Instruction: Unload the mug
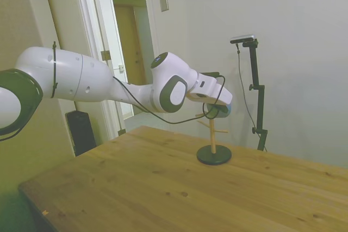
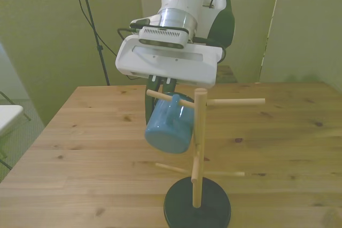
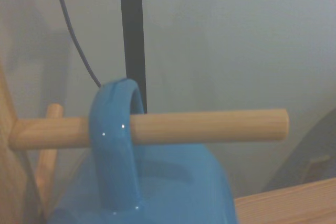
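The blue mug (image 2: 168,126) hangs by its loop handle (image 3: 113,140) on an upper peg (image 3: 210,127) of the wooden peg stand (image 2: 199,148), tilted with its base toward the front camera. In the side view only a sliver of the mug (image 1: 224,111) shows past the white hand. My gripper (image 2: 149,116) reaches down behind the mug. Its dark fingers sit close together at the wall of the mug on the front view's left, shut on it. The mug's opening is hidden.
The stand has a round black base (image 2: 196,206) on the wooden table (image 2: 96,153), near its front edge. Other bare pegs (image 2: 235,101) stick out toward the front view's right and lower down. A doorway (image 1: 130,42) lies behind the arm.
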You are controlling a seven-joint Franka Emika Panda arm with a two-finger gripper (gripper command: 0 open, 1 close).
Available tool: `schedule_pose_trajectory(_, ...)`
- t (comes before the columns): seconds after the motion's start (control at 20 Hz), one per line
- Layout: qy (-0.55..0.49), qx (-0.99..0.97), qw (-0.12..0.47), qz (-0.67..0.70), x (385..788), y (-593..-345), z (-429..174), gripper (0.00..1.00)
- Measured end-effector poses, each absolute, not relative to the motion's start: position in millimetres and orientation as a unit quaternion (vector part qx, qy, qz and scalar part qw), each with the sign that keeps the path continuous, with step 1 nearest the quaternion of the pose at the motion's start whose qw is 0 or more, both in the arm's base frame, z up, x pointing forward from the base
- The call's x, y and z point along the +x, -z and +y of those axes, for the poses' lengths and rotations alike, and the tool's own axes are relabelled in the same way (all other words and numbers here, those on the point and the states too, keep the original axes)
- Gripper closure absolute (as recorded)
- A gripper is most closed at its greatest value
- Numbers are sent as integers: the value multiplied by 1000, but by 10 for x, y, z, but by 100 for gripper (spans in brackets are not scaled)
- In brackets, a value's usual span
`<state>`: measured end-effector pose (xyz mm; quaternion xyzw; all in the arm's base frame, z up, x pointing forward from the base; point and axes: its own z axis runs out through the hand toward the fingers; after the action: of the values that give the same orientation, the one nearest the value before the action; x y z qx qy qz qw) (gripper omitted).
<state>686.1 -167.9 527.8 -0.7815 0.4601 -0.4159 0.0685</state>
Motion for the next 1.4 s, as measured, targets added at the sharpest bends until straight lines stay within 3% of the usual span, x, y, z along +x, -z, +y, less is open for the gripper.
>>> schedule_pose_trajectory(0.5, 420, -773, 78, 469, 6755, -5420, -1763, 100)
schedule_pose_trajectory(1.4, 429, -755, 108, 484, 6140, -5611, -2187, 100)
